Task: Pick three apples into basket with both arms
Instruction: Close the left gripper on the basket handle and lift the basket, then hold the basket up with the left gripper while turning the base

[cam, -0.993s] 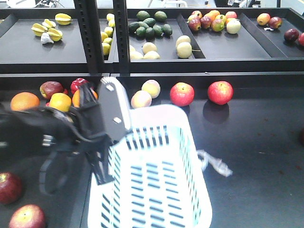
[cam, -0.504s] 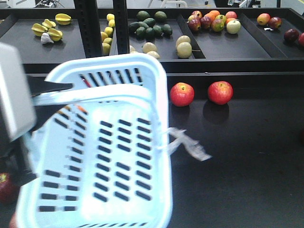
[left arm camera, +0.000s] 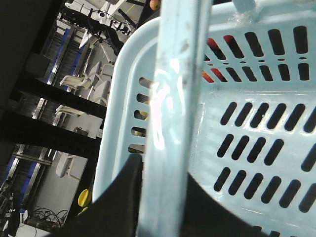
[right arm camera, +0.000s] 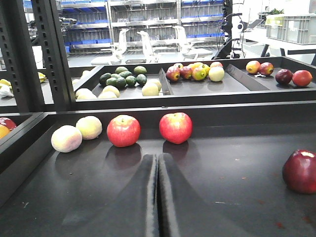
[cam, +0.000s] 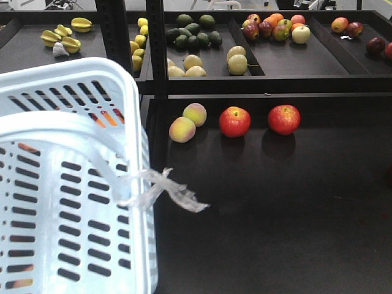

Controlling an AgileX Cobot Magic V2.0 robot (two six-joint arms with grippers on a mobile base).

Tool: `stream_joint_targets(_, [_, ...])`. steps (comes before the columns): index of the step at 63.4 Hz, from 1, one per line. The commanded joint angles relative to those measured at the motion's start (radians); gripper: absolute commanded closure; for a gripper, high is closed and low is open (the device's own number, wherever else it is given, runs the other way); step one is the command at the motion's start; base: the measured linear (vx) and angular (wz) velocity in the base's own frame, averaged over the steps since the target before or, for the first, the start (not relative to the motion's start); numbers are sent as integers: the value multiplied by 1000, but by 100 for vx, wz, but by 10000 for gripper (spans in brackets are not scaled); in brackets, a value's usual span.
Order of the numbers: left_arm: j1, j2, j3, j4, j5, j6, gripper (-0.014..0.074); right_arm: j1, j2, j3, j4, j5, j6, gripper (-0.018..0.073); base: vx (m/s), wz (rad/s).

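The pale blue-white basket [cam: 67, 184] hangs tilted close to the front camera at the left, with a clear plastic scrap [cam: 165, 191] trailing from its rim. In the left wrist view my left gripper [left arm camera: 160, 170] is shut on the basket's swing handle [left arm camera: 173, 98], which runs between the black fingers. My right gripper [right arm camera: 158, 159] is shut on nothing, low over the dark shelf. One dark red apple [right arm camera: 299, 171] lies to its right. The basket hides the shelf's left part from the front camera.
Two brighter red apples [cam: 235, 121] [cam: 284, 119] and two pale peaches [cam: 182, 129] lie along the shelf's back wall. Trays behind hold avocados [cam: 195, 30], yellow fruit and mixed apples. A black upright post [cam: 156, 49] stands at centre left.
The basket has swung from the middle of the front view to the left and closer to the camera. The left arm, seen a second ago, is now out of view to the left.
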Motion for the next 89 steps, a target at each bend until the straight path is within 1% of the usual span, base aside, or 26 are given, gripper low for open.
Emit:
stream_joint_targets(1, [-3, -20, -35, 5, -49, -22, 604, 3, -11, 14, -6, -80, -7, 568, 0, 0])
stream_joint_targets(26, [-3, -30, -34, 5, -38, -22, 603, 3, -11, 14, -6, -78, -7, 568, 0, 0])
stream_joint_targets(43, [-3, -30, -34, 4, -9, -22, 604, 3, -11, 14, -6, -78, -7, 568, 0, 0])
stream_joint_targets(89, [-3, -30, -34, 4, -8, -22, 604, 3, -11, 14, -6, -79, -7, 568, 0, 0])
